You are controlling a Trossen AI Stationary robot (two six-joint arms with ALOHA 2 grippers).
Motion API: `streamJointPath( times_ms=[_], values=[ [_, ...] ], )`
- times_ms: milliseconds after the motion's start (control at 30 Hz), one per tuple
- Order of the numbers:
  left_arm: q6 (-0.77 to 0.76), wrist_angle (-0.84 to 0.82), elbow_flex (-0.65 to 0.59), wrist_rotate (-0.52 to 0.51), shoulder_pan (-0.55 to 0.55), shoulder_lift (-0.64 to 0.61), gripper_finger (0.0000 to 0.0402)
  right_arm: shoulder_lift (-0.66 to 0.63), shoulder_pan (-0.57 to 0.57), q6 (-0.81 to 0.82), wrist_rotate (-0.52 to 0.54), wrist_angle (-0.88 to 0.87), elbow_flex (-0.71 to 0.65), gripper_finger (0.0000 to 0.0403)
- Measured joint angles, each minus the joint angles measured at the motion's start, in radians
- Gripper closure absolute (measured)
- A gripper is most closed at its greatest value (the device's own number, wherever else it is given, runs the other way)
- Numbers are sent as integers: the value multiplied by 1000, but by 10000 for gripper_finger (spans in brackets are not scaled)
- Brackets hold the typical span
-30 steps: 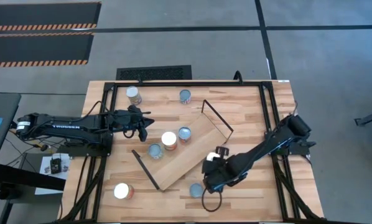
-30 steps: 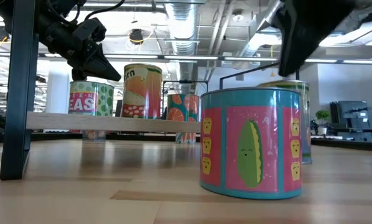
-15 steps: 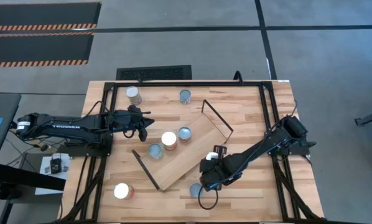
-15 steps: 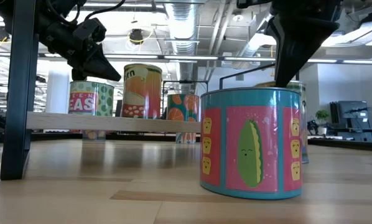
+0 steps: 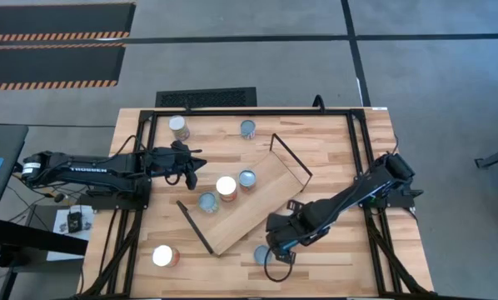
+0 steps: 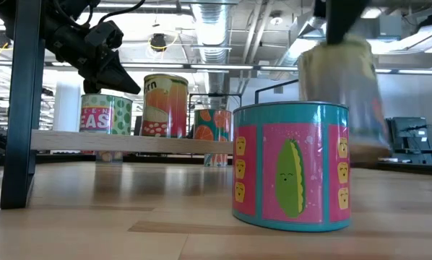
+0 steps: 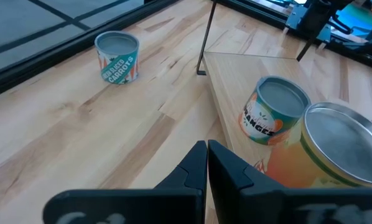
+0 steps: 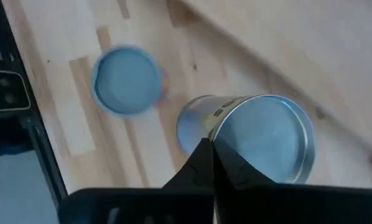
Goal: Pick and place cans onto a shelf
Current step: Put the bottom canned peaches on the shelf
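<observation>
Silver and smeared, the blurred can [image 6: 342, 87] is the hardest thing to read. In the low view it shows behind the corn can [image 6: 292, 166], its label unreadable and its base partly hidden. From above it cannot be made out at all, as the right gripper [image 5: 274, 243] covers it and also cuts off part of the corn can [image 5: 261, 255] just beside it. In the right wrist view the right gripper [image 8: 209, 155] has its fingers pressed together, tips at the rim of the blurred can [image 8: 260, 134]. Whether they nip that rim cannot be told.

The corn can carries a cartoon cob on pink panels and no words. On the shelf [image 6: 129, 141] one can [image 6: 105, 115] reads "EAS", its first letter turned out of view. A taller one [image 6: 165, 105] shows only "orn". In the left wrist view a can on the table [image 7: 116, 57] reads "CARROTS", and one on the shelf [image 7: 274, 112] has an oranges label.

The shelf [image 5: 249, 212] lies slantwise mid-table with three cans on it. The right arm stretches low from the table's right edge to the shelf's near corner. The left arm reaches in level from the left, with the left gripper [image 5: 192, 172] closed and empty beside the shelf's left end.
</observation>
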Motion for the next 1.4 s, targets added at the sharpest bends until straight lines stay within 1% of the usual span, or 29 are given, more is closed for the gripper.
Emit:
streamJointPath(
  times_ms=[100, 167, 267, 367, 500, 567, 767, 833, 967, 1100, 1200, 1400],
  values=[
    [0, 0, 0, 17, 0, 0, 402, -1, -18, -1, 4, -72, 92, 399],
    [0, 0, 0, 28, 0, 0, 401, -3, -48, -2, 27, -129, 154, 400],
    [0, 0, 0, 29, 0, 0, 401, -4, -117, -3, 52, -192, 219, 400],
    [0, 0, 0, 29, 0, 0, 401, -4, -200, -26, 76, -203, 249, 400],
    [0, 0, 0, 30, 0, 0, 401, -2, -305, -75, 86, -215, 250, 400],
    [0, 0, 0, 30, 0, 0, 401, -2, -345, -98, 108, -221, 250, 400],
    [-8, 1, 0, 16, 0, 0, 401, -2, -449, -155, 137, -213, 219, 400],
    [-8, 1, 0, 15, 0, 0, 401, -2, -475, -182, 137, -171, 199, 400],
    [-8, 1, 0, 11, 0, 0, 401, -2, -518, -196, 122, -79, 155, 400],
    [-8, 4, 0, 8, 0, 0, 401, 20, -540, -219, 120, -60, 149, 400],
    [-8, 6, 0, 7, 0, 0, 401, 46, -554, -241, 100, -48, 143, 400],
    [-21, 6, 0, 7, 0, 0, 401, 94, -550, -235, 83, -39, 147, 400]
  ],
)
